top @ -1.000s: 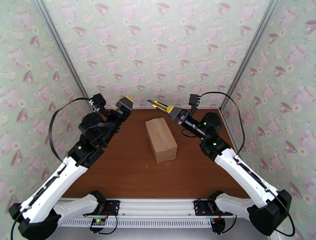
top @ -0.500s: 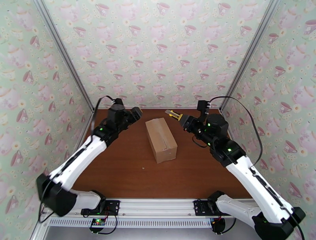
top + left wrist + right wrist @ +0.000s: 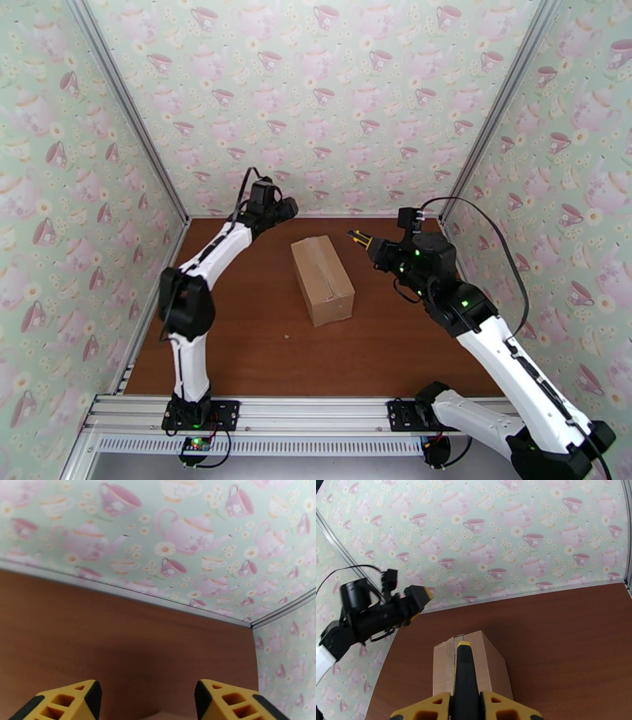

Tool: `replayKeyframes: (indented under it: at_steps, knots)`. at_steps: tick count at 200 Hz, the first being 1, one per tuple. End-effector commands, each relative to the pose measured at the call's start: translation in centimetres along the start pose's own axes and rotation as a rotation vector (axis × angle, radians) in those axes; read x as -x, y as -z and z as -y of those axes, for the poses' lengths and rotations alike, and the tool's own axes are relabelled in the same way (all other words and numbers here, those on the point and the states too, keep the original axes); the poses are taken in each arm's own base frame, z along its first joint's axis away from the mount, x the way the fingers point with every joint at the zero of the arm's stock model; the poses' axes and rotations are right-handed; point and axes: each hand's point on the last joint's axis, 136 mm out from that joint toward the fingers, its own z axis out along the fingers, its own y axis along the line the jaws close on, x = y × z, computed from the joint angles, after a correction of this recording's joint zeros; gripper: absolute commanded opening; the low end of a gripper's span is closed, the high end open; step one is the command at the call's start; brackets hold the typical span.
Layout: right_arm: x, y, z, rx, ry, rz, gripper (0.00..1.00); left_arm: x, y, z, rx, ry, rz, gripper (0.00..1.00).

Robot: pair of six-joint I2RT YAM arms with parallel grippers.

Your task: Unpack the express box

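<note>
The express box (image 3: 321,279) is a plain brown carton, flaps closed, lying on the wooden table (image 3: 237,347) near its middle. My left gripper (image 3: 286,209) hovers open near the back wall, beyond the box's far left corner; its yellow fingers (image 3: 71,701) stand apart with nothing between them. My right gripper (image 3: 371,243) is to the right of the box's far end, shut on a black and yellow utility knife (image 3: 357,236). In the right wrist view the knife (image 3: 464,673) points over the box (image 3: 491,669) toward its taped seam, and my right gripper (image 3: 466,703) clamps its handle.
Teacup-patterned walls (image 3: 332,103) close in the table at the back and both sides, with metal posts (image 3: 490,118) in the back corners. The left arm (image 3: 367,618) stretches along the left side. Bare tabletop lies in front of the box.
The left arm stretched out from the near left toward the back wall, its jaws narrowing a little. The right gripper drew back right and dropped lower with the knife.
</note>
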Motion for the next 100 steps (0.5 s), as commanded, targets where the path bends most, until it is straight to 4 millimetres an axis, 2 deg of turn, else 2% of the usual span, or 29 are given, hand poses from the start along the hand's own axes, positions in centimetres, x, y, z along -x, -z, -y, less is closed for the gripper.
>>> replayKeyframes:
  at_steps: [1, 17, 33, 100]
  knots:
    - [1.6, 0.3, -1.0, 0.033, 0.024, 0.036, 0.00, -3.1, -2.4, -0.1, -0.045, -0.041, -0.136, 0.64]
    - [1.5, 0.0, -1.1, 0.039, 0.021, 0.034, 0.00, -4.9, -3.3, -0.4, -0.054, -0.027, -0.188, 0.62]
    - [1.4, -0.1, -1.3, 0.049, 0.020, 0.029, 0.00, -6.5, -3.4, -0.4, -0.060, -0.023, -0.219, 0.61]
    - [-0.3, 0.3, -2.2, 0.112, 0.022, -0.041, 0.00, -12.1, -0.5, 1.2, -0.094, -0.032, -0.283, 0.61]
